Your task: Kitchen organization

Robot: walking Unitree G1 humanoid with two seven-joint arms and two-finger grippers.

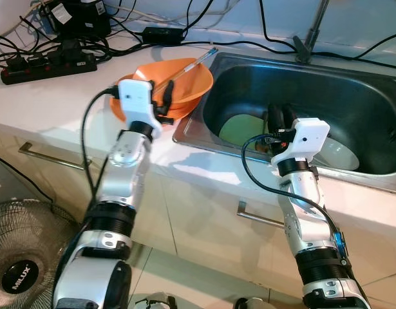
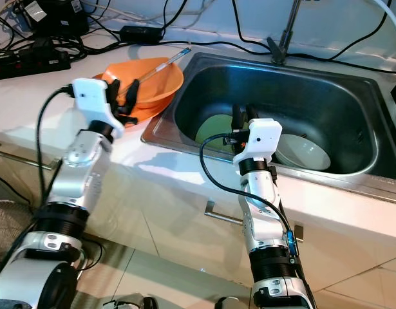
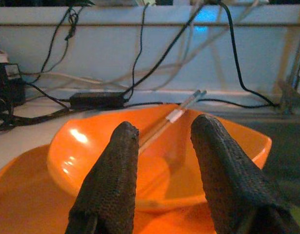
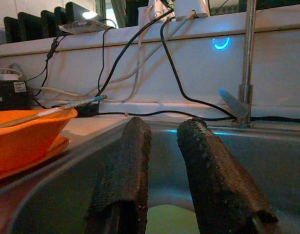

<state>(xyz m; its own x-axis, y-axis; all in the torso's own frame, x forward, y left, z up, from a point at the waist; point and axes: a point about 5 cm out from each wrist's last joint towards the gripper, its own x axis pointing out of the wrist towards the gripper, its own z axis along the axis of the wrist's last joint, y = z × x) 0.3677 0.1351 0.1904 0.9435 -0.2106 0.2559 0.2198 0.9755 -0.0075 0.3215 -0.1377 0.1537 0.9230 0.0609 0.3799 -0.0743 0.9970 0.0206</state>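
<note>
An orange bowl (image 1: pixel 185 80) sits on an orange plate (image 1: pixel 179 114) on the white counter, left of the sink (image 1: pixel 352 84). A pair of chopsticks (image 1: pixel 191 66) lies across the bowl, tips sticking out over the sink's corner. My left gripper (image 1: pixel 160 90) is open at the bowl's near rim, nothing between its fingers (image 3: pixel 115 165). My right gripper (image 1: pixel 281 111) is open and empty, just inside the sink's front edge, above a green plate (image 1: pixel 239 129). A white bowl (image 1: pixel 336 154) lies on the sink floor to the right.
A black power strip (image 1: pixel 46 67), adapters and several cables crowd the counter's back left. The faucet stem (image 1: pixel 310 32) rises behind the sink. A floor fan (image 1: pixel 20 257) stands low on the left, in front of the cabinet drawers.
</note>
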